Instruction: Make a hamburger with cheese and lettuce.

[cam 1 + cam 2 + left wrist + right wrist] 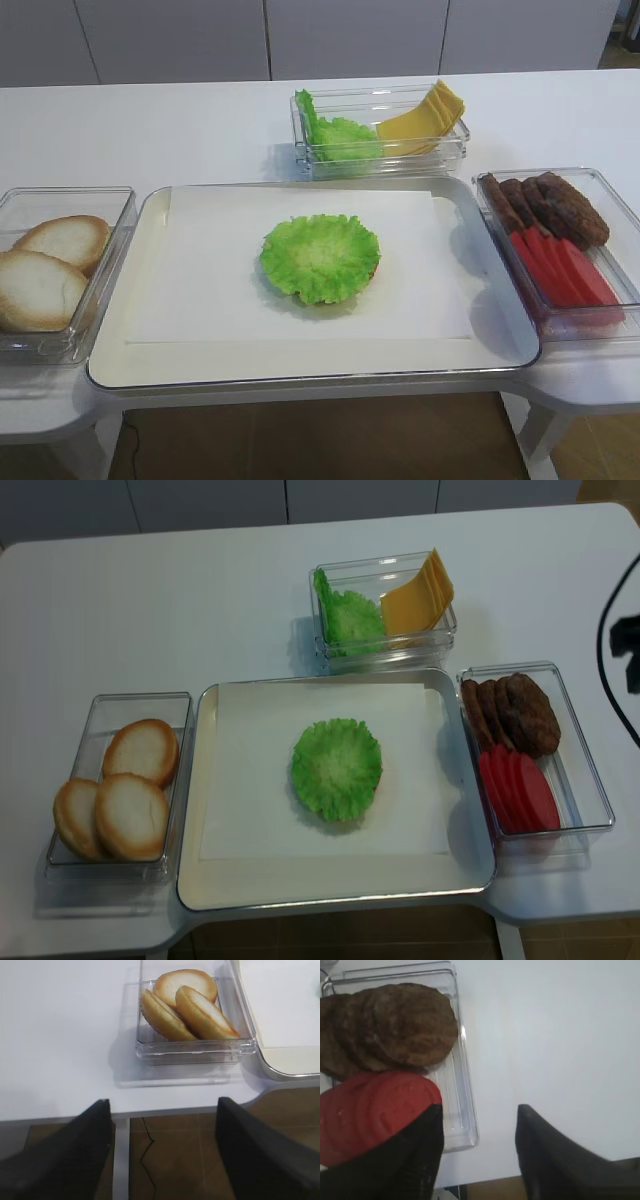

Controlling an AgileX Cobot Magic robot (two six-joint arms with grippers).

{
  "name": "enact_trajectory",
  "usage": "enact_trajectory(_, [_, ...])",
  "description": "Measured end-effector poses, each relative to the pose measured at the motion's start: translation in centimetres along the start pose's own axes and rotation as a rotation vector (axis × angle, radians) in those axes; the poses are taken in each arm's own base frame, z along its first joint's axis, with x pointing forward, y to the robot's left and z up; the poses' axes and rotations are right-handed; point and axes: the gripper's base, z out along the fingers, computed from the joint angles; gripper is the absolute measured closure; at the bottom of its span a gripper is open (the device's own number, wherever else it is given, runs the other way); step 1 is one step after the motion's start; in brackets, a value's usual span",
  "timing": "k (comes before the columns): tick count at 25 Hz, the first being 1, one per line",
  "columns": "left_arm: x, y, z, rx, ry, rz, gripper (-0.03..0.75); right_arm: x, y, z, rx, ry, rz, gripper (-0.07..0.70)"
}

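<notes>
Lettuce point(320, 257) is lying flat, roughly round with no clear long axis, at tray point(150, 300) centre. Cheese point(425, 118) is leaning in the back-edge box point(385, 160). Both hands point(480, 1125) point(162, 1125) are gaping, holding nothing.

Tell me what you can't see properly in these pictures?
- What lies under the lettuce leaf on the tray: both high views, the leaf covers it.
- The rear bun halves: left wrist view, the front ones overlap them.
- The red slices: right wrist view, a finger of the open right gripper hides their lower part.
- The arms: only a bit of the right one shows in the first high view.
</notes>
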Motion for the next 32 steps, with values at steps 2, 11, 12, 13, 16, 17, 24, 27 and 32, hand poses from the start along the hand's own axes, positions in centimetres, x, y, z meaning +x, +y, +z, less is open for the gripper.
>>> enact_trajectory(2, [0.0,0.0,0.0,0.0,0.0,0.0,0.239,1.5,0.0,-0.7,0.0,-0.014,0.002,0.275])
enact_trajectory(11, [0.0,0.0,0.0,0.0,0.0,0.0,0.239,11.3,0.1,-4.2,-0.046,-0.143,0.063,0.276])
enact_trajectory(12, [0.0,0.0,0.0,0.0,0.0,0.0,0.239,12.3,0.0,-4.5,-0.047,-0.165,0.065,0.276])
enact_trajectory(13, [0.0,0.0,0.0,0.0,0.0,0.0,0.239,13.5,0.0,-4.8,-0.048,-0.191,0.066,0.275])
enact_trajectory(16, [0.0,0.0,0.0,0.0,0.0,0.0,0.239,16.7,0.0,-5.3,-0.054,-0.263,0.068,0.275])
enact_trajectory(17, [0.0,0.0,0.0,0.0,0.0,0.0,0.239,17.8,-0.1,-5.4,-0.057,-0.286,0.068,0.275])
enact_trajectory(24, [0.0,0.0,0.0,0.0,0.0,0.0,0.239,23.4,-0.2,-6.4,-0.067,-0.455,0.064,0.275])
enact_trajectory(27, [0.0,0.0,0.0,0.0,0.0,0.0,0.239,25.1,-0.2,-7.0,-0.075,-0.533,0.063,0.276])
enact_trajectory(32, [0.0,0.0,0.0,0.0,0.0,0.0,0.239,27.0,-0.2,-7.2,-0.069,-0.578,0.029,0.276])
